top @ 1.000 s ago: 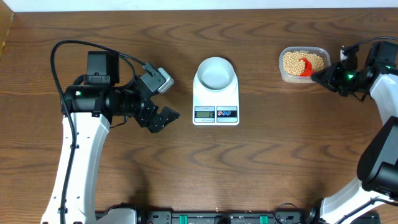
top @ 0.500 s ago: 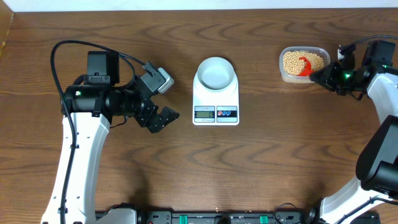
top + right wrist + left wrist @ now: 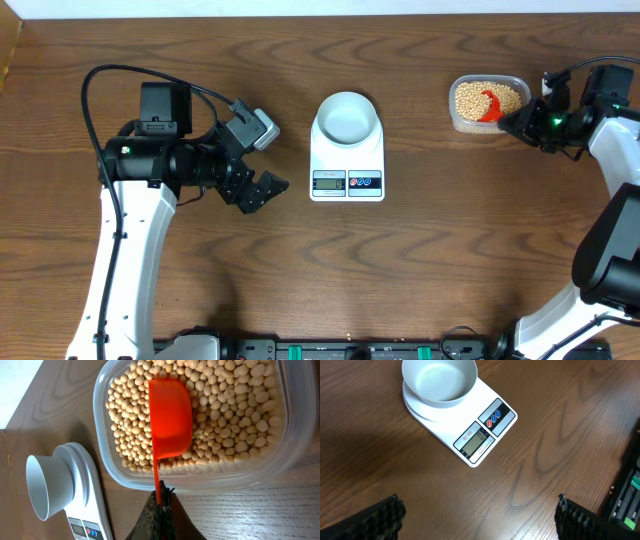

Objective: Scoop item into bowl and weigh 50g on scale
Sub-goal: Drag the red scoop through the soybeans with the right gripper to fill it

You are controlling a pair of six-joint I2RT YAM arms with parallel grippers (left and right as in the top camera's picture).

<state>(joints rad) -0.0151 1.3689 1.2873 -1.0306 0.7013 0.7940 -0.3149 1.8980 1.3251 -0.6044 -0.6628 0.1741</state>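
Barely shifted since a second ago, my right claw [image 3: 161, 505] pinches the red scoop [image 3: 170, 415] by its handle, the cup resting on the beans [image 3: 235, 415] in the clear tub [image 3: 295, 440]. My left claw [image 3: 479, 516] hangs spread wide beside the scale [image 3: 451, 430] carrying the bowl [image 3: 440, 382].

Just ahead of right pincer [image 3: 161, 496]: clear plastic tub [image 3: 225, 482], set on wooden table [image 3: 450, 260]. Inside tub: orange scoop [image 3: 170, 415], handle reaching back, clamped between pincer jaws.

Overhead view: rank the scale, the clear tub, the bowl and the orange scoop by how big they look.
1. scale, largest
2. clear tub
3. bowl, somewhat smaller than the tub
4. orange scoop, clearly smallest
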